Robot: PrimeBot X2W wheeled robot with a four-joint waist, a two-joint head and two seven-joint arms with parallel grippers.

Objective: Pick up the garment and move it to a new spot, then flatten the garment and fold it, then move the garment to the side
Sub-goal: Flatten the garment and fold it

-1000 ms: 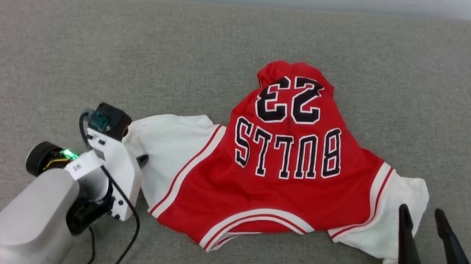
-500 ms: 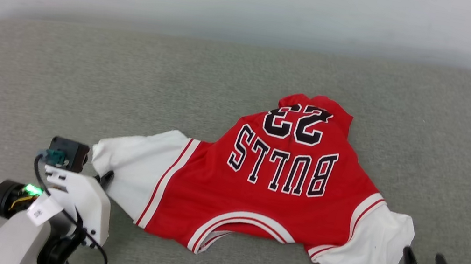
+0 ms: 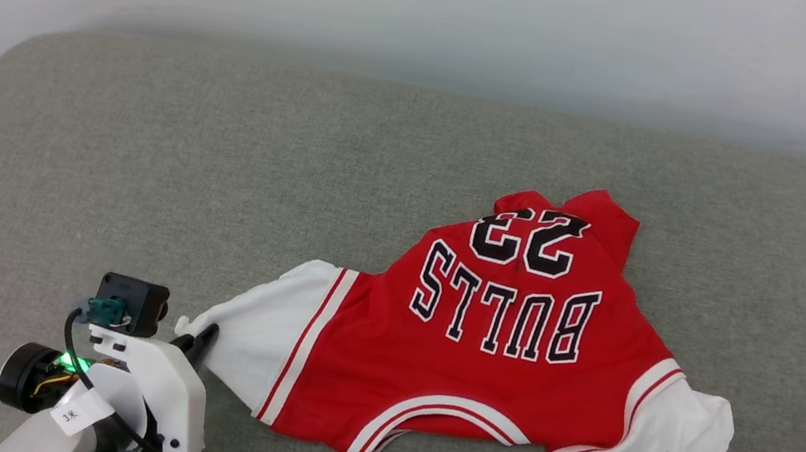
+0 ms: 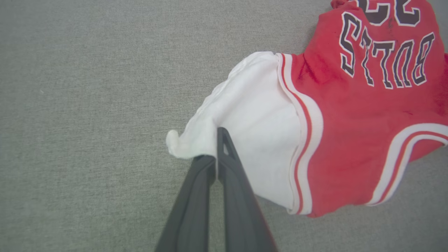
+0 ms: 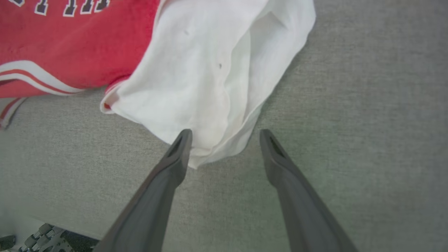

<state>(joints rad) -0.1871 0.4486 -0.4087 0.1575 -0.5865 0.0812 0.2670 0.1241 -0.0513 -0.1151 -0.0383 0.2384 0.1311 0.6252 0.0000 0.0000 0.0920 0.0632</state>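
Left gripper (image 4: 213,150) is clamped shut on the tip of the white left sleeve. That's the garment (image 3: 496,354), spread rumpled and lettering-up on the grey cushion (image 3: 178,166), right of centre and toward the near edge. On the right, the right gripper (image 5: 225,140) has its fingers splayed wide at the other sleeve's near corner, holding nothing. Can't tell if it's touching.

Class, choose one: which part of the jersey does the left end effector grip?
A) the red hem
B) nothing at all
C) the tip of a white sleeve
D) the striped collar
C: the left wrist view shows the left end effector shut on the tip of the jersey's white sleeve.
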